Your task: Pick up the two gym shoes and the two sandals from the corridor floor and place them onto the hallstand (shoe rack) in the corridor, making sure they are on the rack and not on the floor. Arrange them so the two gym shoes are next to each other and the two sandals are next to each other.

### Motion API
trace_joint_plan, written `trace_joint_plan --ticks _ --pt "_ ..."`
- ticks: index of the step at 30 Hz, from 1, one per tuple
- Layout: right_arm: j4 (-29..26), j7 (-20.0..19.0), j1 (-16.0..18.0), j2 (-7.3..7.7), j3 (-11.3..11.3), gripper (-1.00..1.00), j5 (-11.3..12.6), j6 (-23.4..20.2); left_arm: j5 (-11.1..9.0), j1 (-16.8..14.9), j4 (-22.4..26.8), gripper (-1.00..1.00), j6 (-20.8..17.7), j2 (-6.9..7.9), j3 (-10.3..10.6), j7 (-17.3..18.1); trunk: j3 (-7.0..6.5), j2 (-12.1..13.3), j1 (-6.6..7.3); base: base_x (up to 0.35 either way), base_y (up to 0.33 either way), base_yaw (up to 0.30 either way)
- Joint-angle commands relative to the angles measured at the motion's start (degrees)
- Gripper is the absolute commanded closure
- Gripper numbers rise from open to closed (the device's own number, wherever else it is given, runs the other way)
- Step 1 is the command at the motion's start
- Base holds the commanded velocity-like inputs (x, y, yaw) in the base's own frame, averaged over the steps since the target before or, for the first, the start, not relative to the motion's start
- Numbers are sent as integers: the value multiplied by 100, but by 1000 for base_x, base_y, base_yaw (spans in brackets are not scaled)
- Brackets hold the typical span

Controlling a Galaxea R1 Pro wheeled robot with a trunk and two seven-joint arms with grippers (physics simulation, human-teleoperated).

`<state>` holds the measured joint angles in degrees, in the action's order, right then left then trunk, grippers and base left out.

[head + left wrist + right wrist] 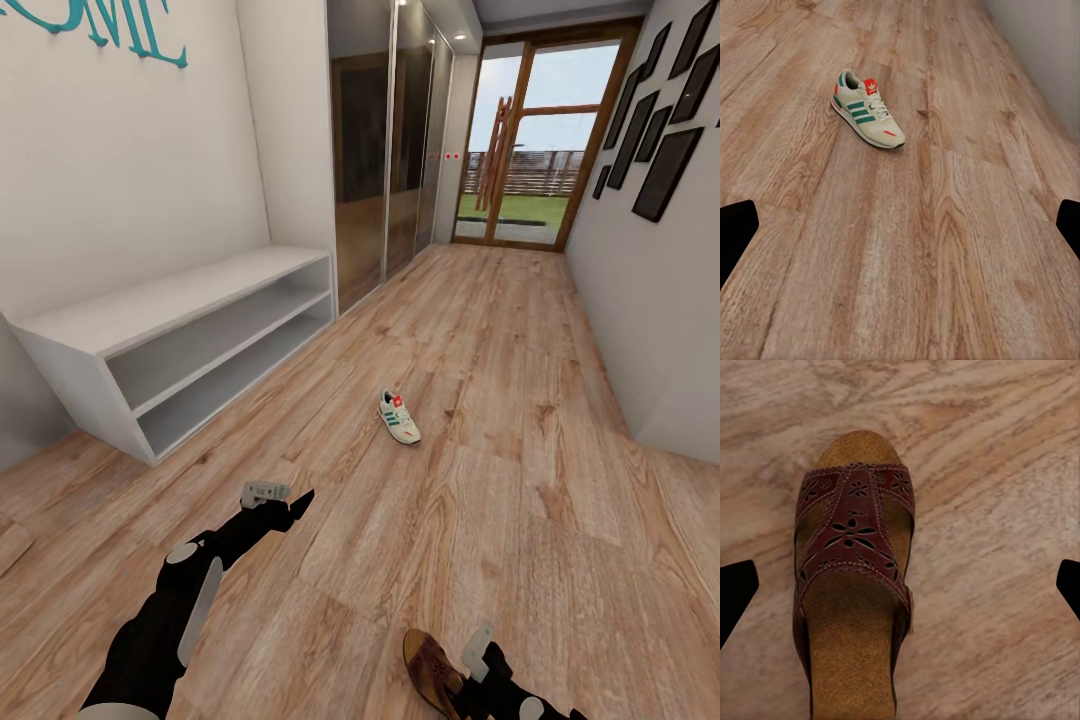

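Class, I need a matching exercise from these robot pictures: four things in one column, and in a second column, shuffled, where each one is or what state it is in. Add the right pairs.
Things
1. gym shoe
2. sandal
3. white bench
4. left gripper

Places or states
A. stands against the wall on the head view's left, both shelves bare
B. lies on the wood floor directly below the right gripper
C. lies alone mid-corridor, ahead of both arms
D. open, holding nothing, aimed at the sneaker

Pairs: 1-C, 2-B, 3-A, 4-D
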<state>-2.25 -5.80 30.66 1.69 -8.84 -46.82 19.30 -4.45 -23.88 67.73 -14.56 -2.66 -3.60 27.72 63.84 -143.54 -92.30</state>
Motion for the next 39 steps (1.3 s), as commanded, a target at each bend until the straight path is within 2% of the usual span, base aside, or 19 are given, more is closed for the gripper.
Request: trace_joint_plan --ticks 1,11,35,39 --pt "-3 -45 1 3 -52 -100 -9 14 -47 -3 7 -100 -51 -6 -15 31 5 -2 1 0 0 0" --pt "-3 -44 1 6 -64 -100 0 14 -47 -3 354 -100 -52 -6 -1 31 5 -2 1 0 0 0" --pt "-3 -44 1 6 -65 -100 6 13 -48 -3 364 -100 -55 -6 -9 31 730 -34 -61 0 0 0" --pt "-5 -21 1 13 -65 -100 8 13 -48 -3 364 -100 -55 -6 -9 31 737 -34 -61 0 0 0"
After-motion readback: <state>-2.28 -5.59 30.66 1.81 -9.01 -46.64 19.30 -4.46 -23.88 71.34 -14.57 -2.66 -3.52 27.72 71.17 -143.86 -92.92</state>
